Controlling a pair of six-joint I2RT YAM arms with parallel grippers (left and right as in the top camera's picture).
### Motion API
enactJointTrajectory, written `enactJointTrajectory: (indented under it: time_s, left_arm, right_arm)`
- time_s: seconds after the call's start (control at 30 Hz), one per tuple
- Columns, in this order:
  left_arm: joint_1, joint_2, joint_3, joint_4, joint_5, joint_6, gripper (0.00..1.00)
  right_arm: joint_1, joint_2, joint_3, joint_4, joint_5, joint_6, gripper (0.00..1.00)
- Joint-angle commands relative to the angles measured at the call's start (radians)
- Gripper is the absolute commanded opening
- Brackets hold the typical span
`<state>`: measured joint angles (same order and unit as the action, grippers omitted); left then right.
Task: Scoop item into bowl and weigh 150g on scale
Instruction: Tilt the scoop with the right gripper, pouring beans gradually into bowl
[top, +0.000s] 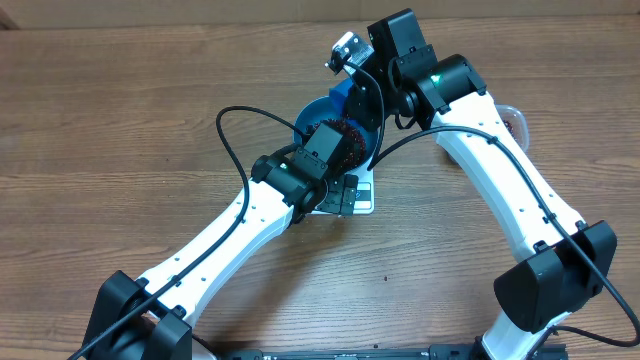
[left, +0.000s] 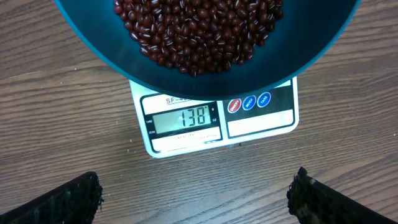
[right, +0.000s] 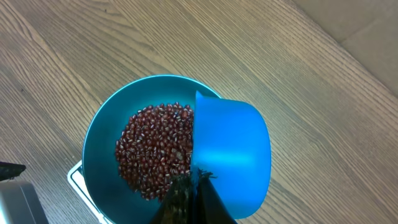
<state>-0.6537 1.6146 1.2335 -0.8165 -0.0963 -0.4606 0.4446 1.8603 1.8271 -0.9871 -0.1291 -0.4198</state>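
Dumping more beans from the scoop my right fingers pinch could overshoot the scale lol; left fingers spread wide

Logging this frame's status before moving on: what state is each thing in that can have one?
bowl: standing on the scale, partly filled.
beans: heaped in the bowl.
scale: switched on, display reads 138.
scoop: tipped over the bowl, held.
left gripper: open, empty, in front of the scale.
right gripper: shut on the scoop.
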Motion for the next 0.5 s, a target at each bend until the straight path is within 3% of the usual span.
enactJointTrajectory:
  time_s: [0.0, 0.47]
  left_arm:
    - [-0.001, 0.009, 0.011, -0.001, 0.012, 0.019, 1.0]
    - [-0.001, 0.009, 0.011, -0.001, 0.012, 0.019, 1.0]
  right_arm:
    - [-0.003, -0.003, 0.029, 0.011, -0.015, 0.0, 0.04]
    - [-0.003, -0.003, 0.029, 0.018, -0.047, -0.001, 0.04]
